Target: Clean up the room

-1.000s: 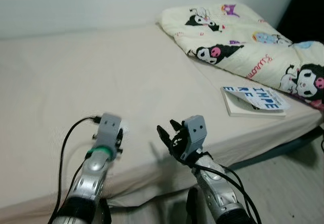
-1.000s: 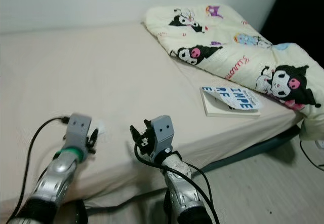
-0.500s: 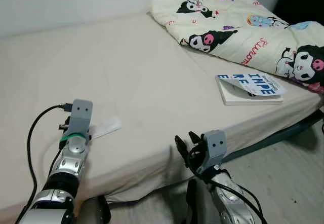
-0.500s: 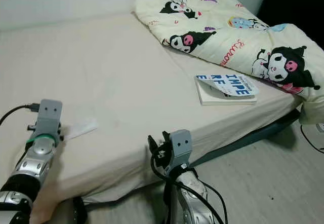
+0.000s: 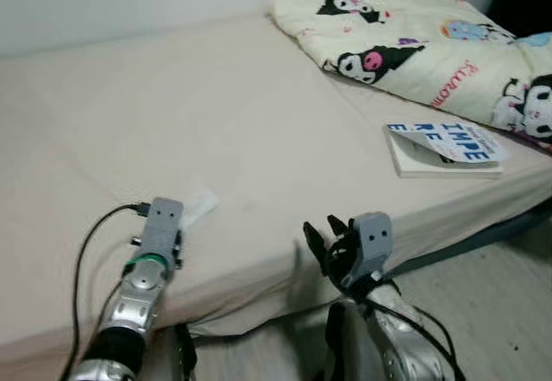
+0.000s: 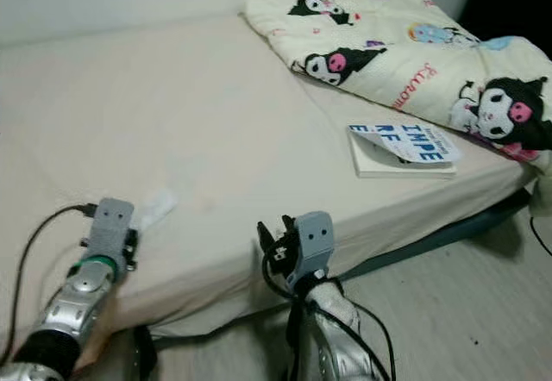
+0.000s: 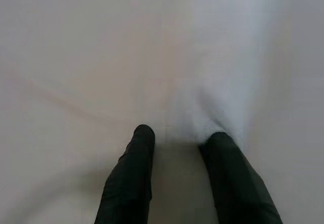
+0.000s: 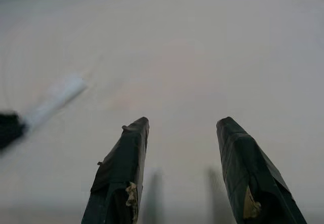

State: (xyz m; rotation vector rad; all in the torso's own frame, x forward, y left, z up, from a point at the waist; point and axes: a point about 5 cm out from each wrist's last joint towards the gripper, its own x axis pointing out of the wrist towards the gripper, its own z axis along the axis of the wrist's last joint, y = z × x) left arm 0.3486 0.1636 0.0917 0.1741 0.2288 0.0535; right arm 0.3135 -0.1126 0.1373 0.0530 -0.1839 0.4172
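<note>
A beige bed takes up most of the head views, seen from its near edge. Low over the sheet near that edge is the left gripper, its two black fingers spread, with their tips at the near end of a small white scrap, probably a tissue or a paper wrapper. In the left wrist view the pale scrap lies just ahead of the fingertips and partly between them, so the fingers look lined up to close on it. They have not yet pinched it, and whether they touch it cannot be told.

The right gripper is raised at the mattress edge, a little apart from the scrap, fingers spread and holding nothing. It points across the sheet, likely held clear while the other arm works.

Further along the bed on the robot's right, a book with a blue and white cover lies flat near the edge. Beside it, a cream comforter printed with cartoon characters is heaped at the far right corner. Both appear still waiting to be tidied.

Judging from this, the step in hand is picking the scrap off the bed as litter. Being thin and flat on soft fabric, it may slip or the fingers may catch the sheet too
</note>
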